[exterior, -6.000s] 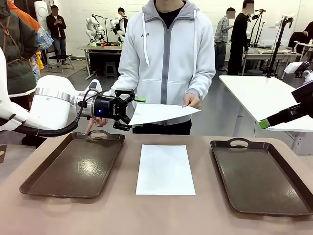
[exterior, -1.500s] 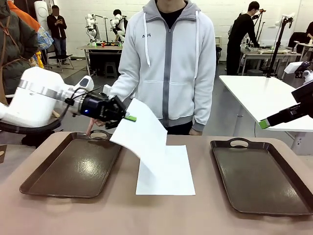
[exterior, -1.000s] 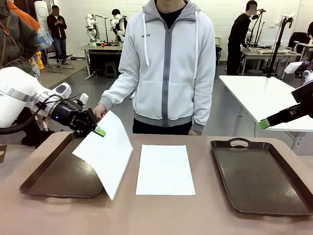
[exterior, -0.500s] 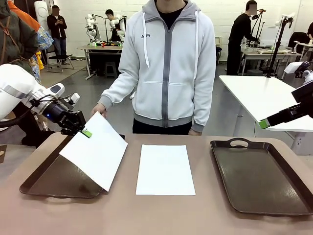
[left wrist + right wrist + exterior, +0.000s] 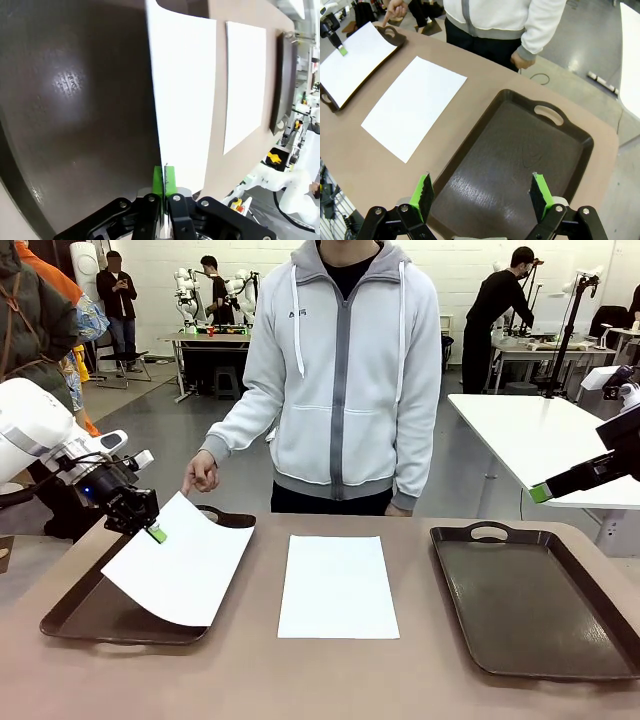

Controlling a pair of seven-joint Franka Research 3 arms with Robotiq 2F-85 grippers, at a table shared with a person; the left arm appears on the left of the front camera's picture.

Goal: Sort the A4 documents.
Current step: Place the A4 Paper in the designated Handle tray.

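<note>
On the robot's left side of the tan tabletop (image 5: 300, 680), the left gripper (image 5: 152, 531) has its green-padded black fingers pressed together on the edge of a plain white, thin rectangular A4 sheet of paper (image 5: 185, 565). In the left wrist view the two pads meet at the left gripper (image 5: 164, 176) with the sheet's edge (image 5: 182, 90) squeezed between them. The held sheet is lifted at the gripper's end and bows downward over the dark brown rectangular left tray (image 5: 75, 610), covering most of the tray's floor; its far corner lies close to the tray's handle, and how much of the paper rests on the tray cannot be told. A person in a white and grey zip hoodie stands at the far side, one hand (image 5: 200, 475) held with a finger pointing down just above that tray's handle end. A second blank white A4 sheet (image 5: 337, 585) lies flat on the table between the two trays, touching neither. The second dark brown tray with cut-out handle (image 5: 530, 610) sits on the right. In the right wrist view the right gripper (image 5: 481, 194) hangs above this right tray (image 5: 510, 150), its fingers spread wide apart and holding nothing.
</note>
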